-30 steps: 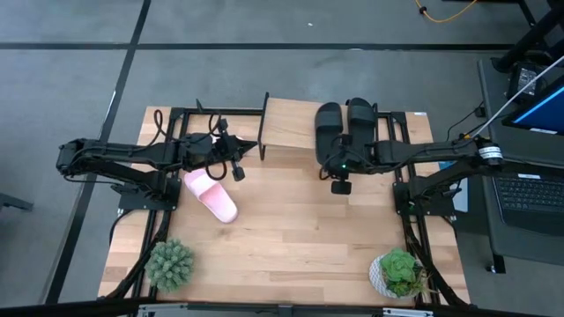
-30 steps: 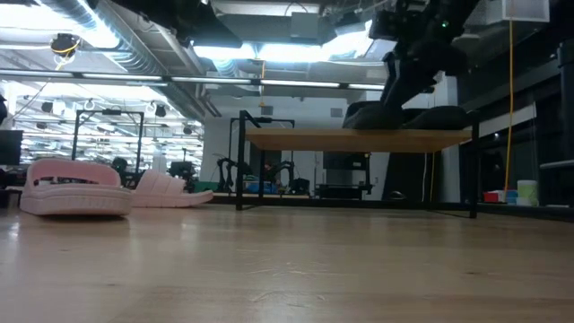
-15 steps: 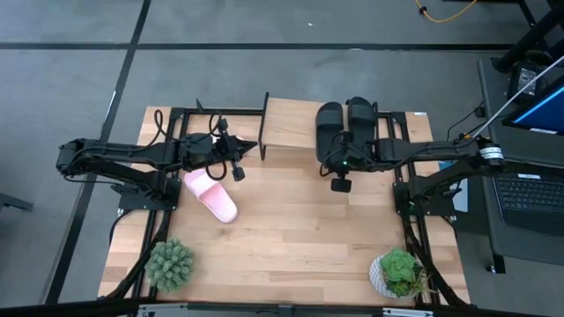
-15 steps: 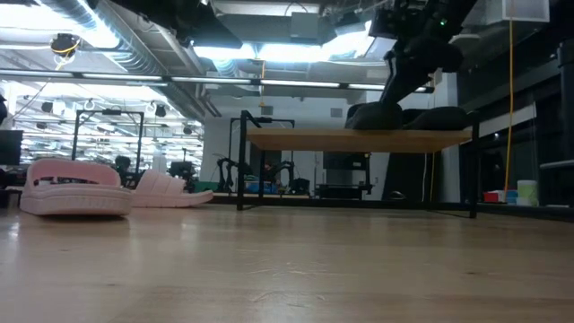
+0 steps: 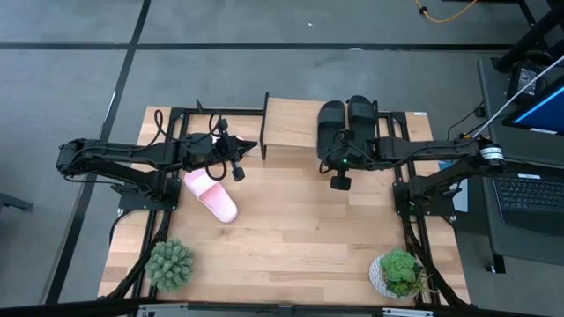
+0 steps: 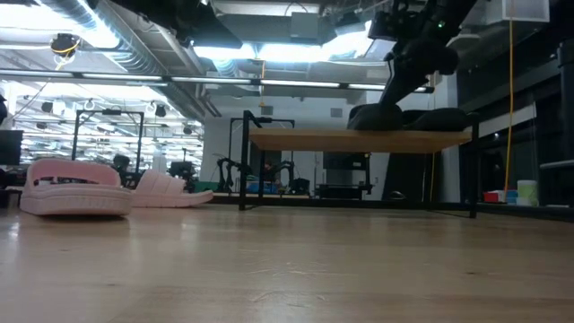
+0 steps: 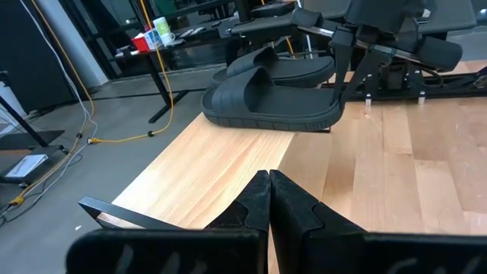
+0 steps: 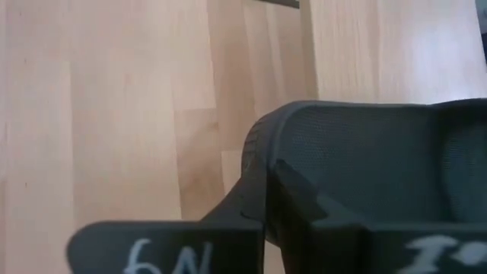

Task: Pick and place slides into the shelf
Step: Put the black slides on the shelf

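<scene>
Two black slides lie side by side, soles down, on the right half of the shelf, a light-wood board on black frames. My right gripper stands shut just over the near end of the left black slide. Two pink slides rest on the tabletop at the left; from above one shows beside my left arm. My left gripper is shut and holds nothing, hovering by the shelf's left end. My right gripper points down at the near end of the left black slide with its fingers shut. I cannot tell whether the tips touch it. The slide lies flat on the shelf board.
Two potted plants stand at the near corners. Black frames and cables run along the table's left and right sides. A laptop sits off the table's right edge. The left half of the shelf board is bare wood.
My right gripper has shut its fingers above the near end of the left black slide. Both black slides have shifted slightly back and to the right on the shelf.
</scene>
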Available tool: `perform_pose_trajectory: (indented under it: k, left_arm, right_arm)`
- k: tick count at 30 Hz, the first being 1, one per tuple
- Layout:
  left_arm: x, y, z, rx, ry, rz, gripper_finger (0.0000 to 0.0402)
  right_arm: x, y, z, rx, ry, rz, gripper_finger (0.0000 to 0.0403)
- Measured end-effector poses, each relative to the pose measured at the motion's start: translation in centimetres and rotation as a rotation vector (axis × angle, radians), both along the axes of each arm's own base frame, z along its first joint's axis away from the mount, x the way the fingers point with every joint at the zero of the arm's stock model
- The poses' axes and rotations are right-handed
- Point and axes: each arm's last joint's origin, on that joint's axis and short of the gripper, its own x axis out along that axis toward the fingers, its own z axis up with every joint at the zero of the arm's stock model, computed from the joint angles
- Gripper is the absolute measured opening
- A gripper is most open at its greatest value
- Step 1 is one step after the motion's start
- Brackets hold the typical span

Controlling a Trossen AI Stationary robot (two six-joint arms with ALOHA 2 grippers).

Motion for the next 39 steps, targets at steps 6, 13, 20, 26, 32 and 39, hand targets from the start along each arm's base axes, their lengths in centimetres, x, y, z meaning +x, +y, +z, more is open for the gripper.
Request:
perform_pose_trajectory:
  k: [6,13,20,26,32,39]
  left_arm:
    - [0.0,0.0,0.0,0.000,0.001,0.000,0.0000]
    - [0.0,0.0,0.0,0.000,0.004,0.000,0.0000]
    - [0.0,0.0,0.0,-0.001,0.004,0.000,0.0000]
    - [0.0,0.0,0.0,-0.001,0.004,0.000,0.0000]
    - [0.0,0.0,0.0,-0.002,0.003,0.000,0.0000]
    - [0.0,0.0,0.0,-0.002,0.003,0.000,0.0000]
  right_arm:
    - [-0.7,-0.1,0.9,-0.049,-0.027,-0.031,0.0011]
    - [-1.8,0.0,1.9,-0.052,-0.059,-0.030,0.0011]
    - [-2.3,0.0,1.8,-0.049,-0.020,-0.027,0.0010]
    - [-2.4,0.0,1.8,-0.071,-0.013,-0.044,0.0009]
    - [-2.4,-0.1,1.9,-0.086,-0.014,-0.054,0.0008]
    - [-2.3,-0.1,1.9,-0.090,-0.017,-0.049,0.0008]
